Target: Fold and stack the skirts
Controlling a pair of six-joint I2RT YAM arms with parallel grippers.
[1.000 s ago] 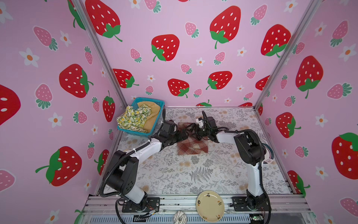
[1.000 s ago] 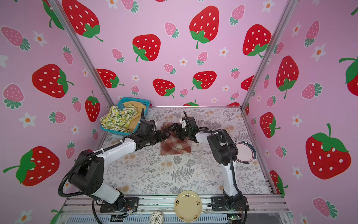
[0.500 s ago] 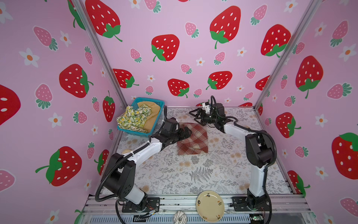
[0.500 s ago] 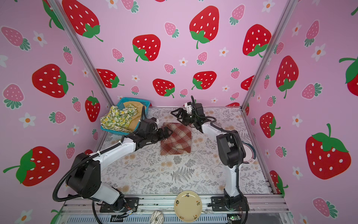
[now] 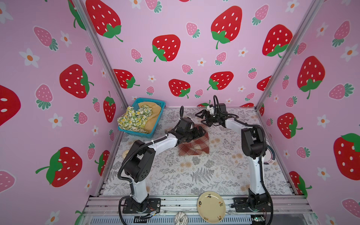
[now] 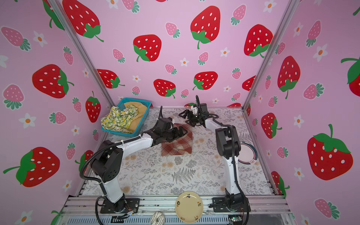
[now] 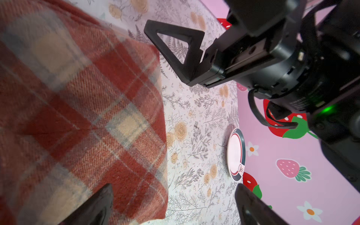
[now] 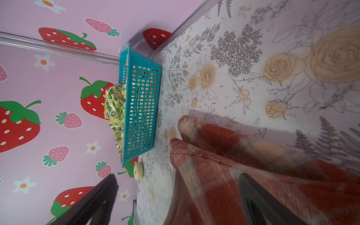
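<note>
Once counted, three skirts, one basket

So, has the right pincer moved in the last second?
Yes. The right pincer, open, has pulled away from the middle of the plaid skirt toward the back wall.

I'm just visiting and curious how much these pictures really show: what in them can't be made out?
Mustard skirt: both top views, mostly buried under the lemon skirt in the blue basket.
Plaid skirt: part hidden by the left gripper in top views; blurred in the right wrist view.
Dark-rimmed plate: top views, partly behind the right arm.
Striped round thing: cut off by the bottom edge, top views.
</note>
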